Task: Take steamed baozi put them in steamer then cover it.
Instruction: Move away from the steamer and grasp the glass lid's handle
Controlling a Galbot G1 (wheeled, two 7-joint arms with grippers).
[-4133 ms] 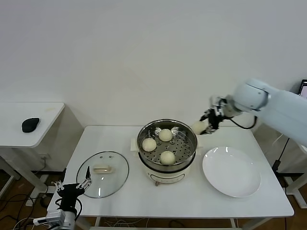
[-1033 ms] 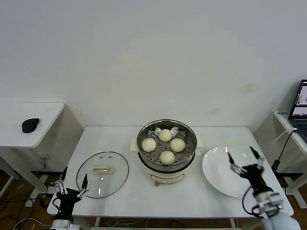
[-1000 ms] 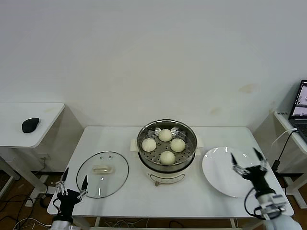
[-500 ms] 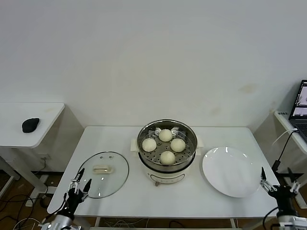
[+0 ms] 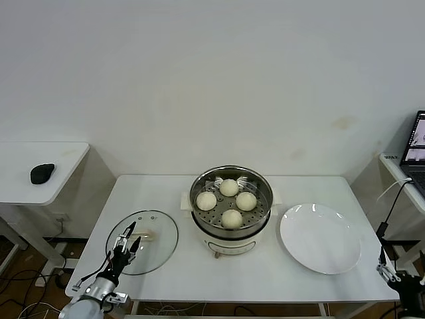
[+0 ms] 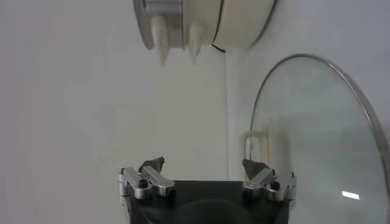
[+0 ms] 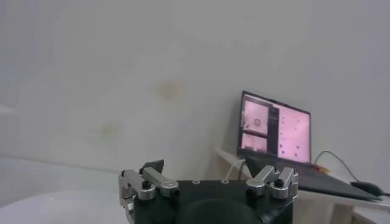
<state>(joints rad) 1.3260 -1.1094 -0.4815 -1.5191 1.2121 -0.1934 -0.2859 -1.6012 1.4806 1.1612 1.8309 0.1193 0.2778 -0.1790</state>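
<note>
All four steamed baozi (image 5: pixel 230 199) now sit in the steamer (image 5: pixel 231 210); right gripper (image 5: pixel 401 278) has retreated, fingers spread, while left gripper (image 5: pixel 126 240), fingers spread, has moved over the cover (image 5: pixel 158 240) for lidding.

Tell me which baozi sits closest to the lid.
The leftmost baozi in the steamer; the lid lies to the steamer's left, the other three sit farther away.

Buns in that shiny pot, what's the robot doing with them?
All four steamed baozi already sit in the steamer, which has no lid on yet. The cover lies flat on the table beside it. The left pincer is open and hovering over the cover near its handle, likely about to pick it up. The right pincer is parked low, off the table past the white plate.
</note>
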